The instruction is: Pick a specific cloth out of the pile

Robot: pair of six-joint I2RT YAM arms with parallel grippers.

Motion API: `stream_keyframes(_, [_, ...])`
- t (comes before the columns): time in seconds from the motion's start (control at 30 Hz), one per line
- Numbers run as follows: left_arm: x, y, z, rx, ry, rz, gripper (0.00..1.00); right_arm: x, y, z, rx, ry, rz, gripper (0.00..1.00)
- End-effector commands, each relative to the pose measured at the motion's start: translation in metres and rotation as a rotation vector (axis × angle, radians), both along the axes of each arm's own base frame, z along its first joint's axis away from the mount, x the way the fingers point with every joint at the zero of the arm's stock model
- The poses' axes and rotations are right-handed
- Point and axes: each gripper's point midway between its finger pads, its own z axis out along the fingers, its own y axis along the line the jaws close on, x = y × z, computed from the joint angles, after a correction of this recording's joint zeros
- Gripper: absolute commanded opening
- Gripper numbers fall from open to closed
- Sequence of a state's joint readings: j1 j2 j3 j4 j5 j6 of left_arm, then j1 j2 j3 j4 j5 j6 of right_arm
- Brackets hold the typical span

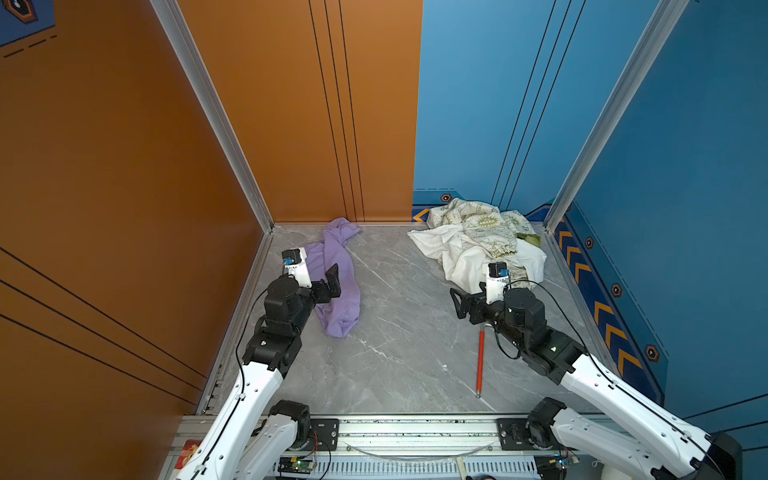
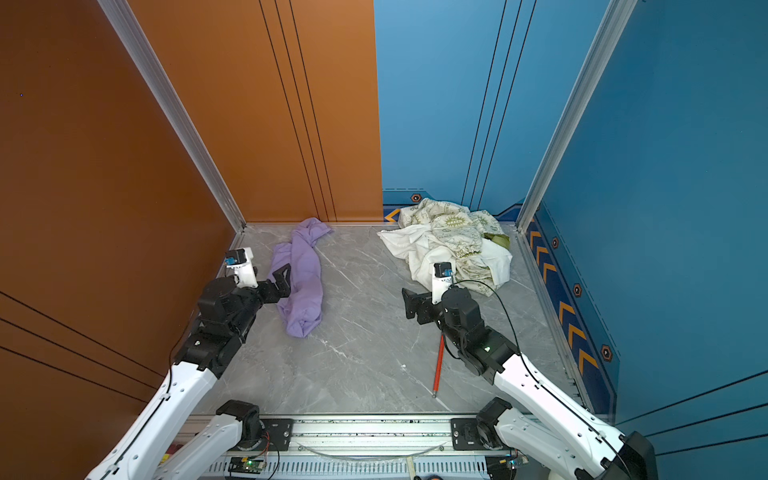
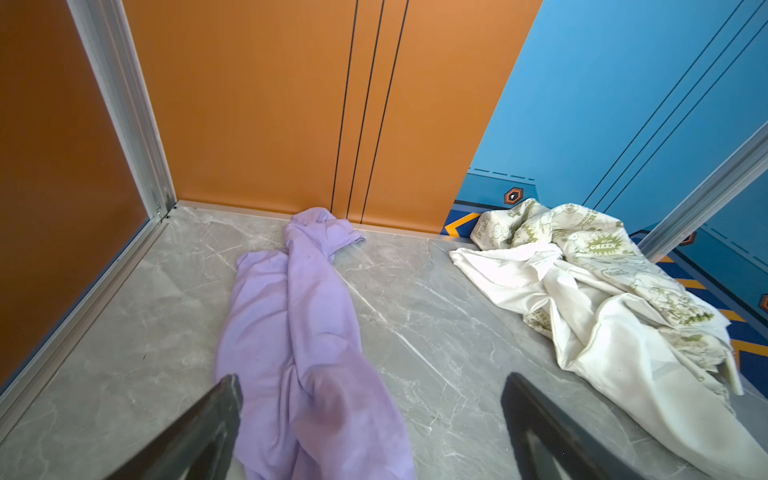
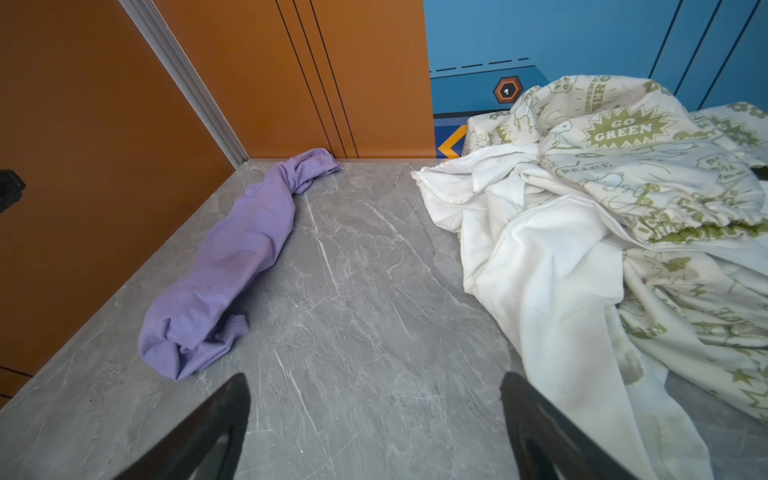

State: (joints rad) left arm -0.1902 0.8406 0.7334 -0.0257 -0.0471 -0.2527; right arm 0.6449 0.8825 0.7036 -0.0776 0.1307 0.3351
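Over the table's [image 1: 395, 332] left side: my L claw [image 3: 370, 380] wide open, empty, above the lavender cloth [image 3: 299, 316].
Cloth lies w/ long axis running from me toward the orange back wall [image 1: 291, 124], well apart from the pile [image 1: 478, 241]; R claw [image 4: 374, 378] also open, by the pile, so L arm's nearer.

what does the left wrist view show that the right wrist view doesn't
Only the left wrist view: the cloth passing out of frame between the open fingers of the left tool, and the metal post on the blue side, beside the pile. Only the right wrist view: the cloth's bunched near end, whole, and the right tool, open over bare table. Both: cloth and pile lying apart, and the GO GREEN emblem.
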Motion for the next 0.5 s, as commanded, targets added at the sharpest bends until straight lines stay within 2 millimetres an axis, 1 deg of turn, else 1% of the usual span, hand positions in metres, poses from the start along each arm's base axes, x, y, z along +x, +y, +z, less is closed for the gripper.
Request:
stream_keyframes(0.0, [0.007, -0.025, -0.021, -0.048, 0.097, -0.126, 0.98, -0.003, -0.001, -0.005, 0.015, 0.027, 0.004, 0.95])
stream_keyframes(0.1, [0.016, -0.042, -0.048, -0.129, 0.198, -0.183, 0.98, -0.004, -0.001, -0.008, 0.013, 0.037, 0.002, 0.95])
stream_keyframes(0.2, [0.019, -0.053, -0.079, -0.158, 0.287, -0.204, 0.98, -0.005, -0.002, -0.01, 0.008, 0.042, 0.0, 0.95])
stream_keyframes(0.3, [0.017, -0.062, -0.111, -0.153, 0.35, -0.207, 0.98, -0.004, -0.004, -0.014, 0.008, 0.049, -0.007, 0.95])
stream_keyframes(0.47, [0.007, -0.071, -0.157, -0.157, 0.448, -0.203, 0.98, -0.003, -0.003, -0.021, 0.006, 0.073, -0.015, 0.95])
